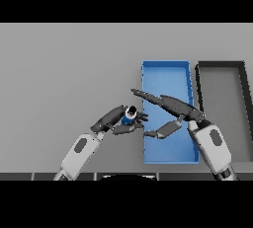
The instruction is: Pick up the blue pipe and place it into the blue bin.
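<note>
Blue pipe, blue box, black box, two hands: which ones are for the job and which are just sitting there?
For the job:
- blue pipe, held in the left hand just left of the bin
- blue bin
- right hand, fingers straight, over the bin

Just sitting there:
- black bin, to the right of the blue one
- grey table

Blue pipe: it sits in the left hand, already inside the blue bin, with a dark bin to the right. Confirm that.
Not quite. The head view shows the pipe in the left hand, but outside the blue bin, just beyond its left wall and over the table. The dark bin does stand to the right.
</note>
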`<action>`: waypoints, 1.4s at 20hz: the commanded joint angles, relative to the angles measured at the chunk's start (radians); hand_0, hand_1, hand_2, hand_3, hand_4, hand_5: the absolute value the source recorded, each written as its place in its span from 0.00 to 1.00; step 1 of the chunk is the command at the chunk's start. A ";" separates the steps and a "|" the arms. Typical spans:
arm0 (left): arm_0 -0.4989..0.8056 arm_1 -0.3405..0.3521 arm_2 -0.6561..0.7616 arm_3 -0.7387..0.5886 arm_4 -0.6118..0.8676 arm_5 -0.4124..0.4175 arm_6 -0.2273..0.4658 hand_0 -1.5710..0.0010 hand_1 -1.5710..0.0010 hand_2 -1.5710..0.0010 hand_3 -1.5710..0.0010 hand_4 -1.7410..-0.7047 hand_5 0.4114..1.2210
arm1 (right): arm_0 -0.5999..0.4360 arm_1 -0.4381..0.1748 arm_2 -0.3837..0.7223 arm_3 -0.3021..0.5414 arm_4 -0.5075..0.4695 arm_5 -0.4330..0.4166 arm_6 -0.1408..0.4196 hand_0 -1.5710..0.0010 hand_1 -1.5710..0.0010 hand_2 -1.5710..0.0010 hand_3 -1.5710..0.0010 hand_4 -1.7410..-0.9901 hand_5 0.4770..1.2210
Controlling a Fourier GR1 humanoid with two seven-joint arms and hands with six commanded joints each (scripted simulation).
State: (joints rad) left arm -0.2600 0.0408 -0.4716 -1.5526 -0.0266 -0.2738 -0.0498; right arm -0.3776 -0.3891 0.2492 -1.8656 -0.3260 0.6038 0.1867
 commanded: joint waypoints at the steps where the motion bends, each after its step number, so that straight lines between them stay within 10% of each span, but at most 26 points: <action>1: -0.004 -0.008 0.001 0.006 -0.002 -0.004 0.007 0.00 0.00 0.00 0.00 0.26 1.00 | -0.026 0.005 0.009 0.012 0.005 0.008 0.007 1.00 1.00 1.00 1.00 0.69 0.06; 12: -0.012 -0.027 0.052 0.046 0.016 -0.106 -0.045 0.00 0.00 0.00 0.00 0.27 1.00 | -0.190 0.138 0.125 0.137 0.023 0.063 0.083 0.98 0.93 0.92 0.97 0.69 0.05; 16: 0.006 -0.030 0.057 0.024 0.010 -0.099 0.028 0.00 0.00 0.02 0.26 0.11 1.00 | -0.221 0.166 0.143 0.174 0.033 0.077 0.080 0.48 0.47 0.47 0.58 0.39 0.07; 18: 0.009 -0.042 0.056 0.036 0.004 -0.103 0.001 0.00 0.00 0.01 0.22 0.07 1.00 | -0.231 0.179 0.138 0.194 0.017 0.078 0.078 0.31 0.30 0.30 0.43 0.27 0.17; 25: 0.022 -0.055 0.067 0.018 -0.025 -0.118 0.001 0.00 0.00 0.02 0.11 0.01 1.00 | -0.182 0.201 0.152 0.166 0.057 0.066 -0.029 0.06 0.06 0.06 0.09 0.35 0.81; 28: 0.018 -0.058 0.073 0.019 -0.035 -0.120 -0.029 0.00 0.00 0.01 0.09 0.01 1.00 | -0.170 0.230 0.149 0.151 -0.005 0.045 0.043 0.03 0.03 0.03 0.05 0.33 0.90</action>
State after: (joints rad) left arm -0.2416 -0.0176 -0.3985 -1.5337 -0.0607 -0.3958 -0.0861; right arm -0.5473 -0.1594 0.3977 -1.7143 -0.3296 0.6495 0.2305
